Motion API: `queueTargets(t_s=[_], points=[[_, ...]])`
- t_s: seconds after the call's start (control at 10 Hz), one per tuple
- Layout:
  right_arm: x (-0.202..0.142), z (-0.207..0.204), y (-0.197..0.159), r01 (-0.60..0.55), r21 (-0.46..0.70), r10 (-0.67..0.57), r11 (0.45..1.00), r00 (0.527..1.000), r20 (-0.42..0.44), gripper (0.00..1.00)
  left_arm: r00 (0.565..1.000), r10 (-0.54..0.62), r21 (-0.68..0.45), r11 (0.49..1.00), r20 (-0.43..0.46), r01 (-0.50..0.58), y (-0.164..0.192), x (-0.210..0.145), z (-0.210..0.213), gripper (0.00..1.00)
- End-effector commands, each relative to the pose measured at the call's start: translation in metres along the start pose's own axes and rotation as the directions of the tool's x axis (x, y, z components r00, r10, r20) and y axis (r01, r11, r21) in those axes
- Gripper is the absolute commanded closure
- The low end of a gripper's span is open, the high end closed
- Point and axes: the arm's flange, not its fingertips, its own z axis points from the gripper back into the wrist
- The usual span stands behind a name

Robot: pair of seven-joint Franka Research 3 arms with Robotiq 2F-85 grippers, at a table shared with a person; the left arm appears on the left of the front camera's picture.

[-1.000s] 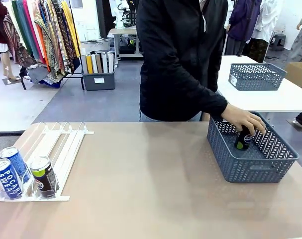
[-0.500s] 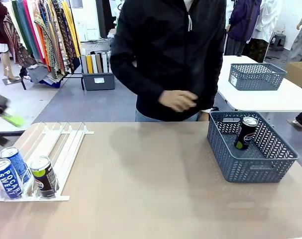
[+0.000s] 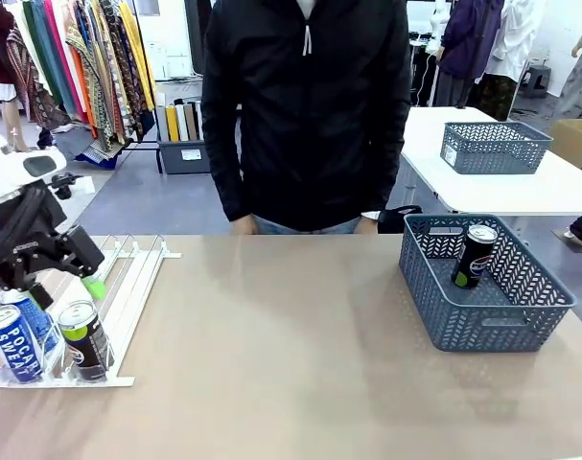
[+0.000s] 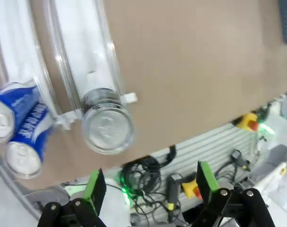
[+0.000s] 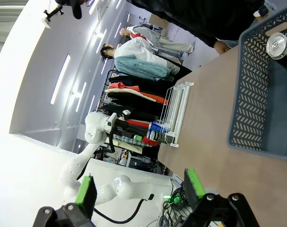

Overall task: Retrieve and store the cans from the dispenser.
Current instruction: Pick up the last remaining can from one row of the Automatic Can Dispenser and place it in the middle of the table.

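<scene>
On the table (image 3: 291,383), one black can (image 3: 475,255) now sits in the basket (image 3: 482,326) near the right edge, and the left gripper (image 4: 150,178), fingers apart, has come over the dispenser (image 3: 123,278) with its three remaining cans (image 3: 83,340) at the left edge.

A: What is showing blue there?
B: The two blue cans (image 3: 11,345) in the white rack (image 3: 132,287) are showing white lettering; the black can (image 3: 84,340) is wearing a green band.
A: And the basket (image 3: 482,326)?
B: It is showing grey, in a herringbone cut-out pattern, over a tan table (image 3: 291,364). The left gripper (image 4: 148,182) is showing black, with green pads (image 4: 95,183). The person's jacket (image 3: 310,105) is showing plain black.
</scene>
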Motion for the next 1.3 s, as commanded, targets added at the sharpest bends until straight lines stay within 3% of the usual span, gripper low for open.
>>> queueTargets(t_s=[0.0, 0.2, 0.7, 1.2], points=[[0.002, 0.001, 0.002, -0.023, 0.012, 0.023, 1.000, 1.000, 0.003, 0.00, 0.997, 0.044, 0.034, 0.998, 0.070, -0.046, 0.015, -0.008, -0.009, 0.00], [0.002, 0.001, 0.002, -0.023, 0.012, 0.023, 1.000, 1.000, 0.003, 0.00, 0.990, 0.062, 0.048, 0.996, 0.128, -0.069, 0.020, -0.011, -0.024, 0.00], [0.002, 0.001, 0.002, -0.023, 0.012, 0.023, 1.000, 1.000, 0.003, 0.00, 0.989, 0.050, 0.077, 0.995, 0.141, -0.061, 0.016, -0.009, -0.032, 0.00], [0.002, 0.001, 0.002, -0.023, 0.012, 0.023, 1.000, 1.000, 0.003, 0.00, 0.995, 0.068, 0.156, 0.985, 0.070, -0.078, 0.011, -0.005, -0.067, 0.00]])
